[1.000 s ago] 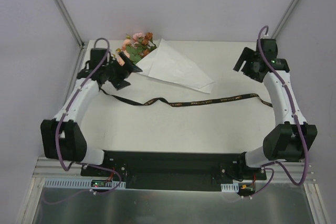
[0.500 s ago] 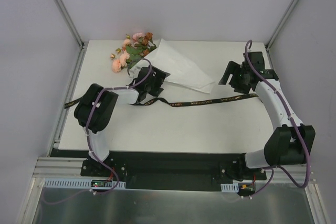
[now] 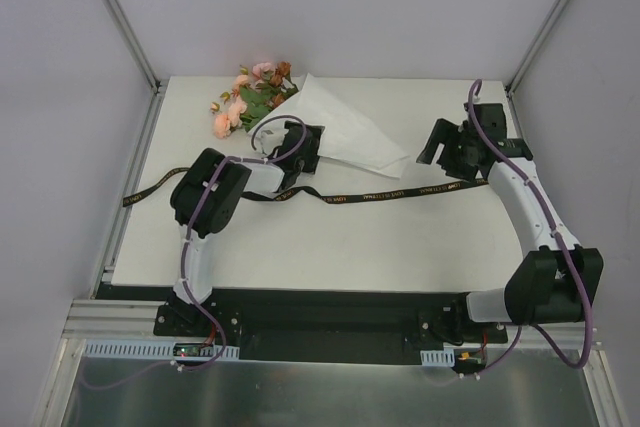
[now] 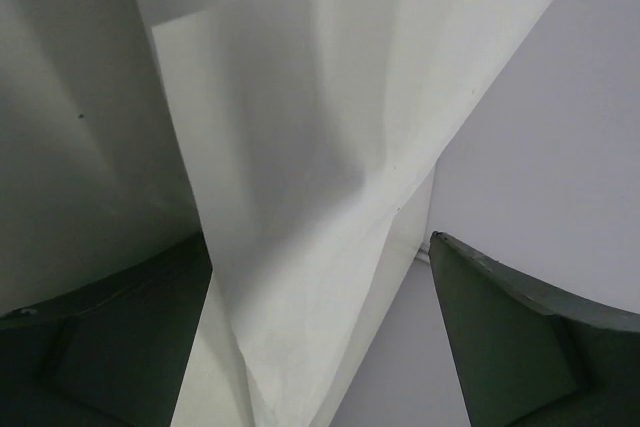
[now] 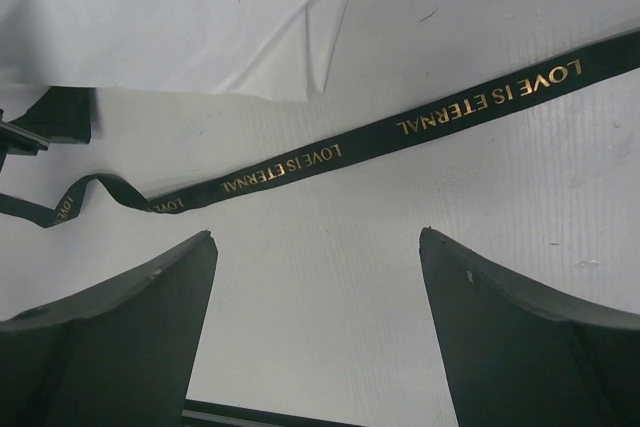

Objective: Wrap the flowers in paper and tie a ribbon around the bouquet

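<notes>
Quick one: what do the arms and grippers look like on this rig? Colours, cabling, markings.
Left arm and right arm: white links, bulky black joint housings, bolted to a black base plate. A purple cable runs loosely along each arm. Left gripper and right gripper have black bodies with broad, dark matte wedge-shaped fingers. No markings legible.

The right end effector (image 5: 315,237) hangs over the white surface (image 5: 520,7) with its two dark fingers (image 5: 120,327) spread wide and nothing between them. Beyond the fingertips, the black ribbon (image 5: 330,155) lies flat on the surface and runs diagonally from upper right to lower left. Its gold lettering reads "LOVE IS ETERNAL" twice, and it kinks into a small hump near its left end. The white paper (image 5: 170,17) fills the upper left, its corner pointing right, apart from the ribbon. A black machine part (image 5: 50,117) sits at the left edge just below the paper.
</notes>
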Controlling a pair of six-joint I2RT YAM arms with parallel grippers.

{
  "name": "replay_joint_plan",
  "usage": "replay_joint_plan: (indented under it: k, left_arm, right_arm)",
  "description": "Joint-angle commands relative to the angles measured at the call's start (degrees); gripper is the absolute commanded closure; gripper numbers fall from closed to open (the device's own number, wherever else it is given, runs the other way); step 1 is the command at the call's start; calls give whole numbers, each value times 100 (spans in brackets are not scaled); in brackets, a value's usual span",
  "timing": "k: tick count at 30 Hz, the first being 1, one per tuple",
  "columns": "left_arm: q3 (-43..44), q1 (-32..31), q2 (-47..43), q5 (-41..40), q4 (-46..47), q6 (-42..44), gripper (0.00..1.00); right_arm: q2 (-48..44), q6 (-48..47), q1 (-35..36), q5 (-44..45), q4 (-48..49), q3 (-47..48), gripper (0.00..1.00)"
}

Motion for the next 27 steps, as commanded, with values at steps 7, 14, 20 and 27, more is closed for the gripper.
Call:
replay_joint_plan:
  k: [7,14,20,27]
  left_arm:
    - [143,-178,951,-1089,1296,-204,27]
    - [117,-143,1513,-932,3027,324,64]
    - [-155,6,1269,-255,3449,474,99]
    - [-568,411,855,931,3967,448,100]
  right_arm:
    - [-320,78,-104,-249,251,-182,14]
    - [-373,52,-121,-293,251,-305,14]
    - [-461,16,-113,-328,355,-691,14]
    - [-48,429,-385,-1005,910,-1333,22]
